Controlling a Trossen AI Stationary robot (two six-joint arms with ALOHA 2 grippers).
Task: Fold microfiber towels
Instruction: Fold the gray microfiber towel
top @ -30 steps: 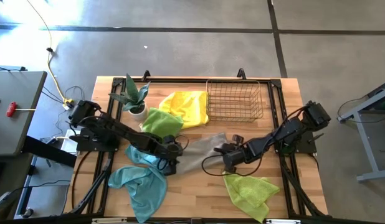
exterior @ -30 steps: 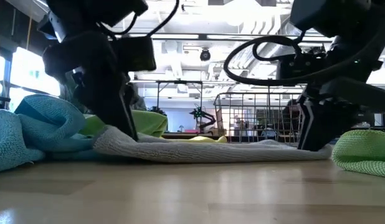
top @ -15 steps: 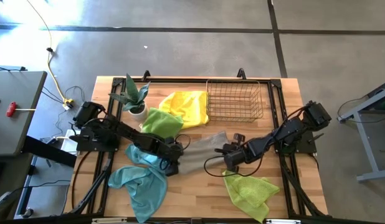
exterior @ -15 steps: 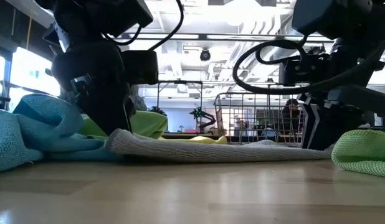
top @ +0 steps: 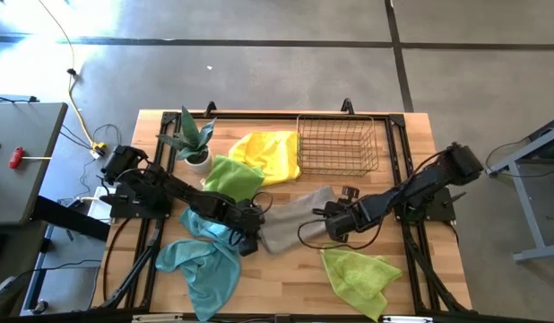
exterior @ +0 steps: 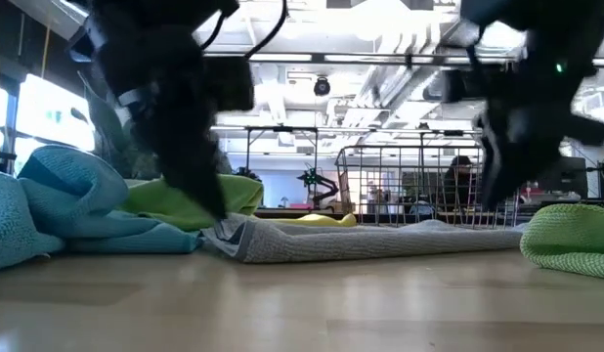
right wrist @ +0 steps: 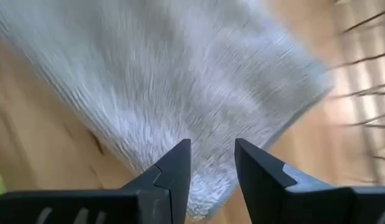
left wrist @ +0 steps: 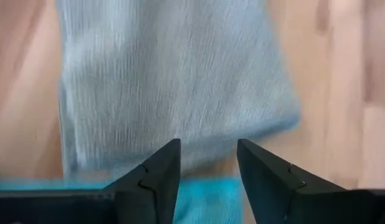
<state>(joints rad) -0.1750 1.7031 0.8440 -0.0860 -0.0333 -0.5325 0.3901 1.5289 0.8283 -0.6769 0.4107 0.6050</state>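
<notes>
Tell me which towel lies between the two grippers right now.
The grey towel, spread mid-table between left gripper and right gripper. The teal, yellow and two green towels lie off to the sides.

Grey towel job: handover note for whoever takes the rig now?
Left gripper: open, at the grey towel's left edge.
Right gripper: open, at its right edge.
Grey towel lies flat mid-table, folded in half.
Teal towel front left, lime towel front right, second green towel and yellow towel near the basket.
Done: grey towel folded in half.
Left: the other four.
</notes>
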